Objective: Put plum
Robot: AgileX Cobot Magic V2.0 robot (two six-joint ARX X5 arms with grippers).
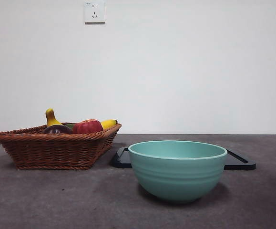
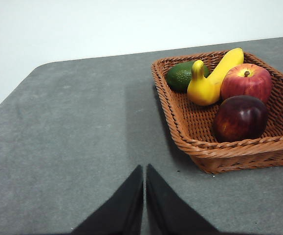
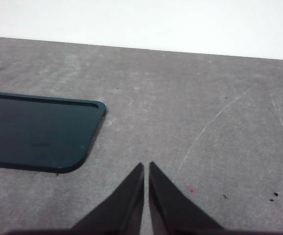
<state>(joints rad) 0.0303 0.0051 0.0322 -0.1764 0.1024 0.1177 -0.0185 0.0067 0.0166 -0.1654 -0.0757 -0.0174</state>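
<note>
Grey surface (image 1: 56, 200): wicker basket (image 2: 190, 128) holds plum (image 2: 240, 118), apple (image 2: 247, 82), banana (image 2: 225, 65), avocado (image 2: 181, 76); teal bowl (image 1: 177, 169) contents hidden. Left tool (image 2: 144, 169) and right tool (image 3: 146, 166) both pressed together.

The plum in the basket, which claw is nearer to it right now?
Left. The left claw hangs shut over the bare table just outside the basket that holds the plum. The right claw is shut beside the dark tray, with no plum in its view.
</note>
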